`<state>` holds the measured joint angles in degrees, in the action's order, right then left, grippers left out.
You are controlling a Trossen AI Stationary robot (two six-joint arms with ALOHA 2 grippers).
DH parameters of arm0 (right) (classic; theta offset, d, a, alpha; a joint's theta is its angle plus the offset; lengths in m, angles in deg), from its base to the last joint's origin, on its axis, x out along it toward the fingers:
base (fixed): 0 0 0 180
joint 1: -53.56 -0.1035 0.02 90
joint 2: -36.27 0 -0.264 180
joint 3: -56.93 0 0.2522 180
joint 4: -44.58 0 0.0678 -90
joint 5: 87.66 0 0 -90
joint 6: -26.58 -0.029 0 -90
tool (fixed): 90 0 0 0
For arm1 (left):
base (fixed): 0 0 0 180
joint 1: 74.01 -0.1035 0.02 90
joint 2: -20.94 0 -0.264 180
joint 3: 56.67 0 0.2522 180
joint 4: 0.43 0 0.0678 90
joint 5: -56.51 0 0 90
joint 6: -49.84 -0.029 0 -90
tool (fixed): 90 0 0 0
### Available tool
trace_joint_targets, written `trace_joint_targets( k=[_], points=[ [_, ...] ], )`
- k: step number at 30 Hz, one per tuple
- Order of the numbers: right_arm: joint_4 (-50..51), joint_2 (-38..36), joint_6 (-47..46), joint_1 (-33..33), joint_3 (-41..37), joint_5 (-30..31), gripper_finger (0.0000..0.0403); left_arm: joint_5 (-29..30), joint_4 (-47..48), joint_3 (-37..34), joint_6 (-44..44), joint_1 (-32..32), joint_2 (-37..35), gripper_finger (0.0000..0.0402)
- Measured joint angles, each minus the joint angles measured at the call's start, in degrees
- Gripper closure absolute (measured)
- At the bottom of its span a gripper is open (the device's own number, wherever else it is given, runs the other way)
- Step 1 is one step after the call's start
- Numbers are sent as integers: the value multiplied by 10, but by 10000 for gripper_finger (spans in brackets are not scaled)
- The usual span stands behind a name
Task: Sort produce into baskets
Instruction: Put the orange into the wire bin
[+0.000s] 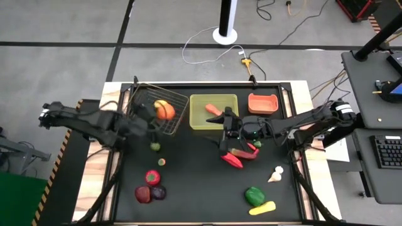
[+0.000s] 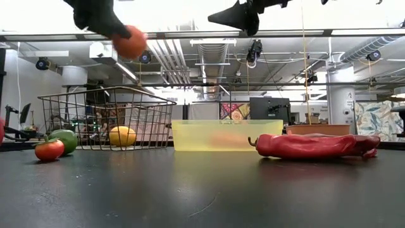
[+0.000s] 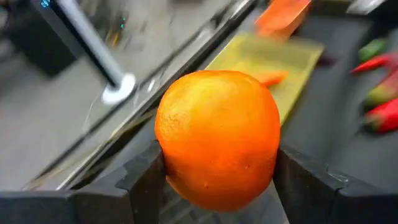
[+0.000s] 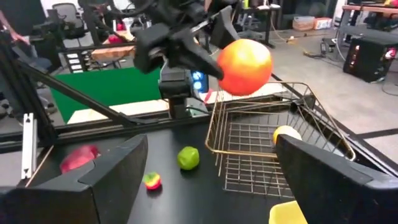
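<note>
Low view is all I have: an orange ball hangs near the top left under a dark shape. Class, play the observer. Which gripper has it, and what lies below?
Observer: The left gripper is shut on the orange; its fingers press both sides.
Operator: Is it above a basket?
Observer: Yes, in the high view it is over the wire basket, near the middle.
Operator: Is that basket empty?
Observer: No, the right wrist view shows a yellow fruit inside it.
Operator: And the other arm?
Observer: The right gripper is open by the red chili.
</note>
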<state>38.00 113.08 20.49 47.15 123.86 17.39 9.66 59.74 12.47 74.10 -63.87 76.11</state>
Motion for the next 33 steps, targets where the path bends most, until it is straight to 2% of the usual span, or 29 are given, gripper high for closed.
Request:
trace_joint_targets(
  k=[2, 5, 13, 17, 22, 33],
  points=[
    [3, 0, 0, 3, 0, 0, 63, -28, 80, 32, 21, -35, 9, 168],
    [5, 4, 0, 6, 0, 0, 66, -76, 127, 61, 13, -94, 19, 168],
    [13, 6, 1, 6, 0, 0, 64, -239, 118, 67, -98, -249, 56, 169],
    [21, 5, 1, 8, 0, 0, 67, -264, 106, 67, -135, -291, 89, 169],
    [30, 6, 1, 8, 0, 0, 69, -304, 84, 66, -170, -314, 129, 169],
    [40, 6, -3, 8, 0, 0, 67, -307, 50, 59, -200, -330, 211, 169]
  ],
)
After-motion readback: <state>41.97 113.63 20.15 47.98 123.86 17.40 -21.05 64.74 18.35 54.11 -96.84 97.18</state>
